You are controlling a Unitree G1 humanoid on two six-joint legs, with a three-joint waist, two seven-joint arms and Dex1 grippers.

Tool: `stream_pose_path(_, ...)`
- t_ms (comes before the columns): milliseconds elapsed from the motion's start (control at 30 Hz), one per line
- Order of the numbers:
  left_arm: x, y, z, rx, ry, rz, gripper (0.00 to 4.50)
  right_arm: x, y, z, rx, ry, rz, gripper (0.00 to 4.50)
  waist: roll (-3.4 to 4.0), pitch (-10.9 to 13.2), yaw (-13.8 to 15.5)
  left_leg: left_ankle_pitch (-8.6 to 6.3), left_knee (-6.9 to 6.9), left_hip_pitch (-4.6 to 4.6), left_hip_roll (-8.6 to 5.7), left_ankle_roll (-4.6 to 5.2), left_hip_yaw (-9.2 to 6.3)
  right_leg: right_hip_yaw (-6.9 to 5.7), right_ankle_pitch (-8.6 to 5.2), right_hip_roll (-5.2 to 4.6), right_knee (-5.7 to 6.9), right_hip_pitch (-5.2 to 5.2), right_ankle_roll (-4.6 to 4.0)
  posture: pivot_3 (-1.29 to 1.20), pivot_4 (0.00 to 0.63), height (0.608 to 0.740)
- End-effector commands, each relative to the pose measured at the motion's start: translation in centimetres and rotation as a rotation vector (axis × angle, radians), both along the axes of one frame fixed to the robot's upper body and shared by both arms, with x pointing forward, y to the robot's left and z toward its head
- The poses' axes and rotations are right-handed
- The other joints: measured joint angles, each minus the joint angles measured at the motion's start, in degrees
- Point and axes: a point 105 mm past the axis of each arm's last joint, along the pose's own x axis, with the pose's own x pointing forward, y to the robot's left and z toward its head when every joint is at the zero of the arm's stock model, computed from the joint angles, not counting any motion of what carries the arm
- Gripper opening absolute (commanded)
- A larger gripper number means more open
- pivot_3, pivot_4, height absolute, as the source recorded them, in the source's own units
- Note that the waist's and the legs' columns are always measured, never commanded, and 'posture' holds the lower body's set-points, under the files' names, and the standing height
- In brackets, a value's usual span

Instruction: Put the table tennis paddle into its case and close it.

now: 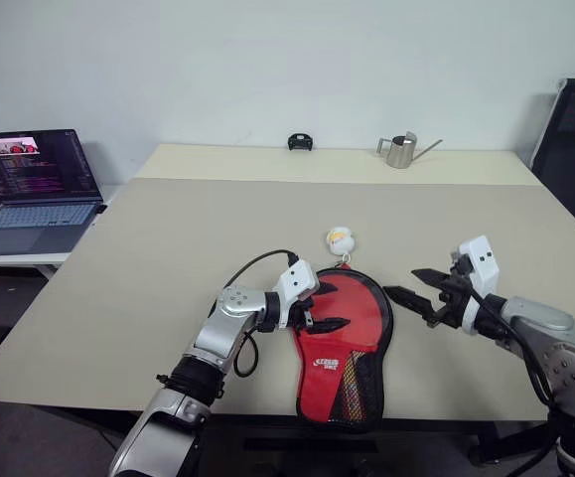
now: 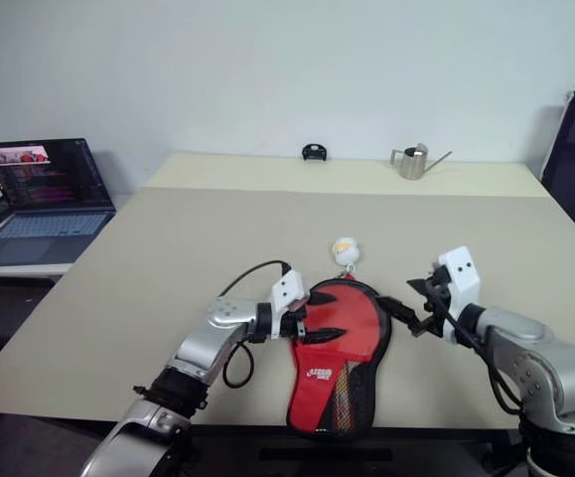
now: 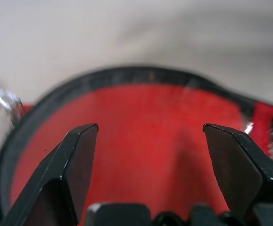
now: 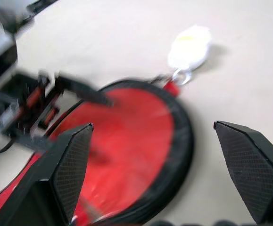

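The case (image 1: 347, 343) lies flat on the beige counter (image 1: 168, 248), red side up, close to the counter's near edge. Its round end points to 12 o'clock and its narrow mesh end to 6 o'clock, reaching just past the edge. A white logo sits on the red fabric near the middle, and a striped handle shows through the mesh below it, so the paddle (image 1: 350, 390) is inside the case. The white pull charm (image 1: 340, 238) lies on the counter just beyond the round end, at 12 o'clock from it, joined to the case by a small ring.

The left gripper (image 1: 329, 306) hangs over the case's round part, coming in from 9 o'clock, its fingers (image 3: 77, 155) spread apart and holding nothing; the left wrist view shows red fabric between them. Whether they touch the fabric I cannot tell.

The right gripper (image 1: 411, 286) is at 3 o'clock from the case, just off its rim and above the counter, its fingers (image 4: 249, 165) wide apart and empty, pointing toward the case.

At the far edge of the counter stand a small metal watering can (image 1: 401, 150) at 1 o'clock and a small black object (image 1: 300, 142) at 12 o'clock. An open laptop (image 1: 34, 189) sits on a separate surface at 10 o'clock.
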Motion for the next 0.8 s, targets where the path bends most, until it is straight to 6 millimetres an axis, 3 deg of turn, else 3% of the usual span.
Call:
stream_pose_path(33, 0.6, -0.2, -0.5, 0.026, -0.031, 0.001, 3.87, 2.0, -0.2, 1.7, -0.031, -0.087, -0.024, 4.50, 0.00, 0.0, 0.0, 0.00, 0.00, 0.00, 0.00, 0.00, -0.01, -0.01, 0.00, 0.00, 0.00, 0.01, 0.00, 0.00, 0.150, 0.740)
stream_pose_path(200, 0.7, -0.5, -0.8, 0.018, -0.035, 0.003, 3.87, 5.7, 0.2, 1.7, -0.063, -0.083, -0.038, 4.50, 0.01, 0.0, 0.1, 0.00, 0.00, 0.04, -0.02, 0.00, 0.03, 0.01, 0.00, -0.02, 0.00, 0.04, 0.00, 0.00, 0.150, 0.740)
stream_pose_path(333, 0.5, -0.5, -1.1, 0.021, -0.038, -0.001, 3.87, 7.2, 1.3, 2.0, -0.053, -0.087, -0.009, 4.50, 0.01, 0.0, 0.2, 0.00, 0.00, 0.01, -0.01, 0.00, 0.01, 0.00, 0.00, -0.03, -0.02, 0.02, -0.01, 0.00, 0.150, 0.740)
stream_pose_path(533, 0.1, -0.4, -1.3, 0.018, -0.035, 0.008, 3.87, 11.8, 5.3, 1.6, -0.017, -0.066, -0.004, 4.50, 0.06, 0.0, -0.4, 0.01, -0.01, 0.09, 0.00, 0.00, 0.05, 0.03, 0.01, -0.04, 0.04, 0.02, -0.02, 0.00, 0.150, 0.740)
stream_pose_path(800, -0.1, -0.3, -1.1, 0.018, -0.043, 0.020, 3.87, 15.1, 7.9, -0.2, -0.015, -0.043, -0.071, 4.50, 0.09, 0.0, -0.7, 0.01, -0.05, 0.00, -0.04, -0.01, 0.07, 0.05, 0.01, -0.10, -0.05, -0.04, -0.03, 0.00, 0.150, 0.740)
